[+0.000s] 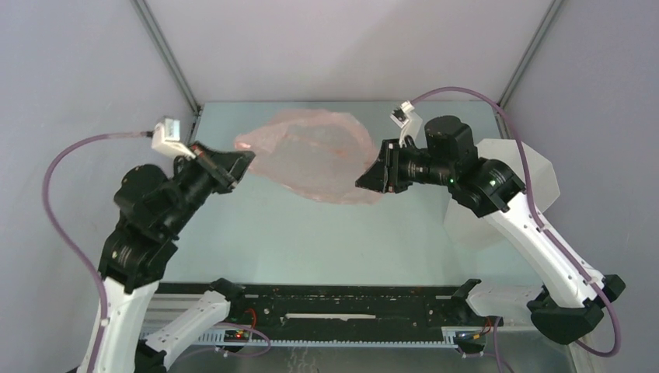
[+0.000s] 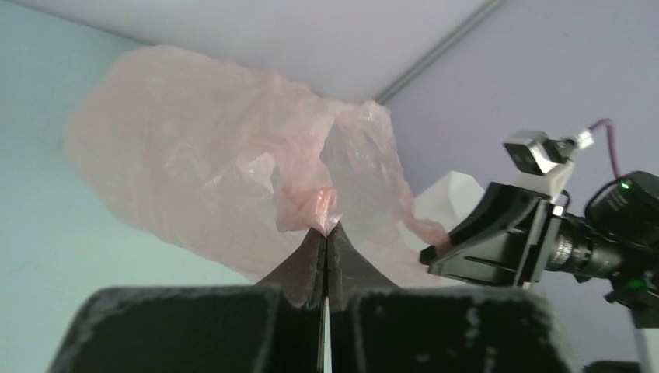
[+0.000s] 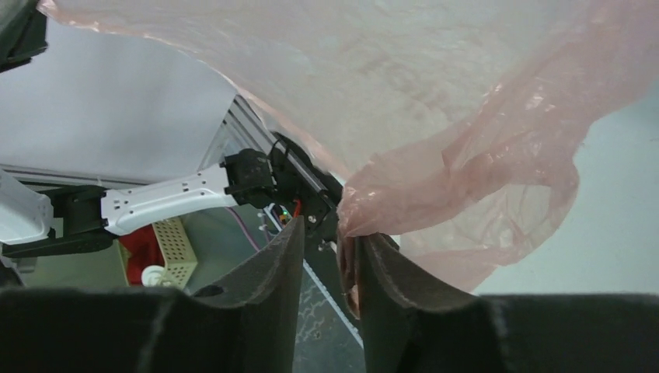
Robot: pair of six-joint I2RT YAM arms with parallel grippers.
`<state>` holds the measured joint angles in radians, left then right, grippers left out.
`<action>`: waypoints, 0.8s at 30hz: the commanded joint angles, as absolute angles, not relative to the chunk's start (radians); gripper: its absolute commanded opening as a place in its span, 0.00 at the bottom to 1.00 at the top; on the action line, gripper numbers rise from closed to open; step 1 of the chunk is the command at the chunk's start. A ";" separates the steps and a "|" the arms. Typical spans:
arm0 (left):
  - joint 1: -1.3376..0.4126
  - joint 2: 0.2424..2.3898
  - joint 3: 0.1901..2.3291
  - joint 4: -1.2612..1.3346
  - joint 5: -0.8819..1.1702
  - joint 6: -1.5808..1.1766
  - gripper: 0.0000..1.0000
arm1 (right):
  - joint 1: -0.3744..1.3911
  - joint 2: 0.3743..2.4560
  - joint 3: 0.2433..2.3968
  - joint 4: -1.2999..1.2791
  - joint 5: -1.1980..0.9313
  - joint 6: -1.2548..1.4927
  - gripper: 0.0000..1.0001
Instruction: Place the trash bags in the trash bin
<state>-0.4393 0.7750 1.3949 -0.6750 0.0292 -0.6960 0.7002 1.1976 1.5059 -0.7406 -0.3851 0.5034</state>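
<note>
Trash bag (image 1: 319,159) hung spread between left gripper (image 1: 233,165), clamped on film, and right gripper (image 1: 371,177), jaws parted around a fold, likely for transfer to trash bin (image 1: 544,175), right.

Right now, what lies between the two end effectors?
Only the pale-pink trash bag, spread from left end effector to right end effector, seen in the top view.
</note>
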 commanded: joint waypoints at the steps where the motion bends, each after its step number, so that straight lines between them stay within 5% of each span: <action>1: -0.443 0.715 1.376 -0.772 -0.180 -0.620 0.00 | 0.706 1.135 1.472 -0.756 -0.326 0.530 0.42; 11: -0.443 0.684 1.401 -0.873 -0.341 -0.533 0.00 | 0.707 1.088 1.538 -1.008 0.120 0.537 0.81; 24: -0.444 0.626 1.348 -0.878 -0.301 -0.495 0.00 | 0.417 1.162 1.693 -1.368 0.515 0.407 0.86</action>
<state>-0.4393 0.6384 1.3792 -0.8860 -0.3031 -0.5217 0.4610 1.0931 1.7054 -1.2369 0.3962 0.4725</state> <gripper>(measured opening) 0.004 0.865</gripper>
